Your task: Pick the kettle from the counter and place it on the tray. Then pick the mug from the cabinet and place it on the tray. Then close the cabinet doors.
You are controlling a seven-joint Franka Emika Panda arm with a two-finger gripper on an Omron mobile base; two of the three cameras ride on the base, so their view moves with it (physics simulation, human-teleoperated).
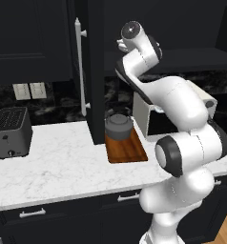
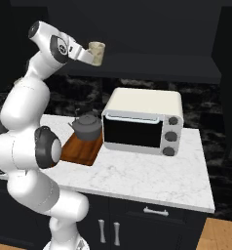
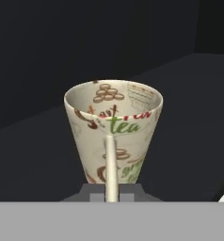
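Mug (image 2: 97, 52) step in hand: end effector (image 2: 91, 57) grasping it high at the cabinet; next, lower it beside kettle (image 2: 87, 127) on tray (image 2: 79, 151)

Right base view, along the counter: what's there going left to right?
tray → kettle, sitting on the tray → toaster oven. The gripper holds the mug up above them.

You've got a grey toaster (image 1: 10, 132) far left, a cream toaster oven (image 2: 142, 121) sitting right, wall outlets (image 1: 29, 90) behind.
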